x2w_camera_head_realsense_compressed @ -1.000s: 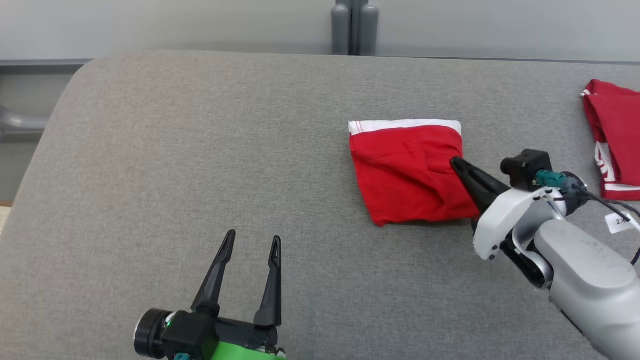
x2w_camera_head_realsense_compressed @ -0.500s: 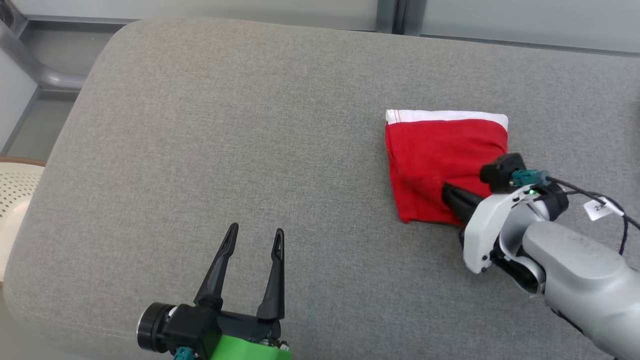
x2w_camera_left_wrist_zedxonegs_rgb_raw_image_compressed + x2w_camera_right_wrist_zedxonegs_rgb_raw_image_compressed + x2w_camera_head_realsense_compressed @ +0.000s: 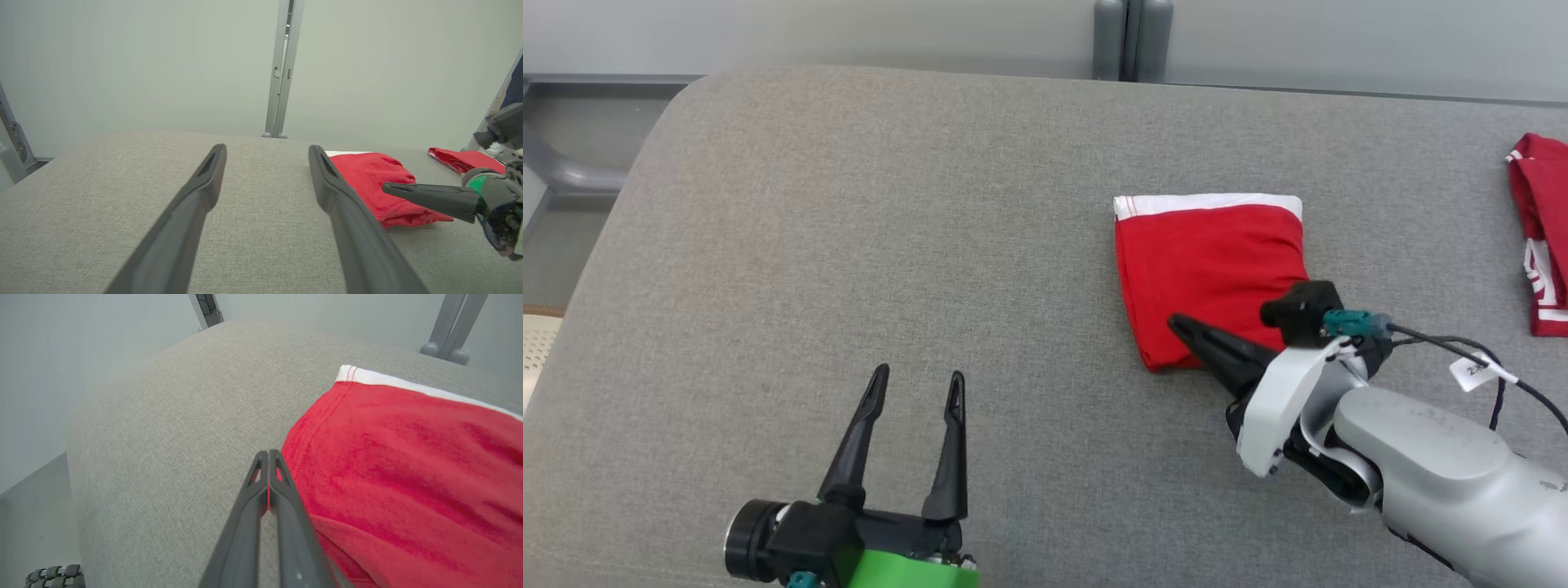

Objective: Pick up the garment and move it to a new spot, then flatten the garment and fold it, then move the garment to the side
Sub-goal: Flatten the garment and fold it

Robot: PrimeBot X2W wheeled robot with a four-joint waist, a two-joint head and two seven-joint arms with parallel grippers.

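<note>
**A:** Surface and background?
**B:** One grey fabric-covered pad (image 3: 849, 245) with a rounded far-left corner. Behind it, a pale wall (image 3: 809, 33) and a grey post (image 3: 1131, 41).

**A:** The garment?
**B:** One red garment (image 3: 1209, 261), folded to a rough square with a white band along its far edge. It lies flat on the pad, right of centre.

**A:** Right gripper?
**B:** Right gripper (image 3: 1174, 322): fingers pressed together, with the tip over the garment's near-left corner. In the left wrist view the tip sits just above the cloth. No cloth is pinched.

**A:** Left gripper?
**B:** Left gripper (image 3: 918, 376): fingers spread wide apart, holding nothing. It is over bare pad at the near edge, well apart from the garment.

**A:** Anything else?
**B:** One second red cloth (image 3: 1539, 229) with white trim, at the pad's far right.
</note>
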